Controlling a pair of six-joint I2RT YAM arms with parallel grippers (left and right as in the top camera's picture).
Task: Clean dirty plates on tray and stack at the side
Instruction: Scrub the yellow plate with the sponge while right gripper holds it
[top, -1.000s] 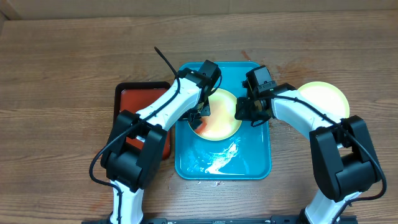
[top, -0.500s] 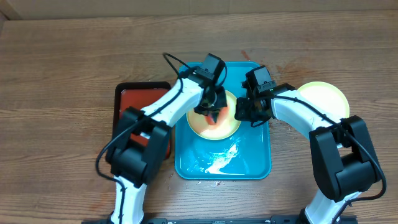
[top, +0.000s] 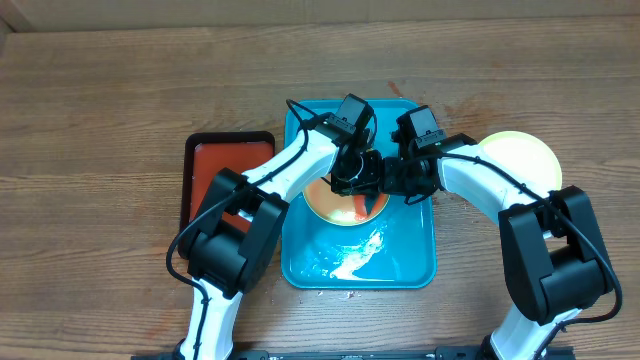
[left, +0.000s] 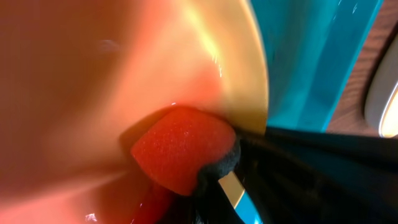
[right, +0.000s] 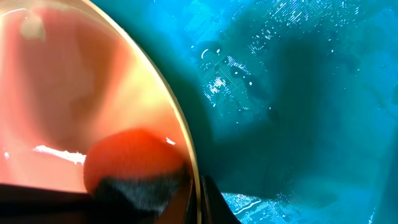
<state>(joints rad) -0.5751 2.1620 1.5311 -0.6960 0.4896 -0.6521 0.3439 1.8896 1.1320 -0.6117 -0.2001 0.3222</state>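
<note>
Left of the fingers sits the small black-rimmed tray (top: 228, 140), red-orange inside. Your left gripper (top: 357, 182) is clamped tight on a red, porous sponge (left: 180, 146) with a dark scouring edge, pressed against the glossy round plate (top: 327, 207) lying in the wet turquoise tray (top: 405, 262). Your right gripper (top: 392, 185) is closed on that plate's thin rim. Right of its fingers, a pale lime-rimmed plate (top: 520, 155) rests on the wooden table (top: 100, 100).

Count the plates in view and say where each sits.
2. One plate lies on the turquoise tray; another sits on the table, right of it. Others may hide stacked beneath that one.
</note>
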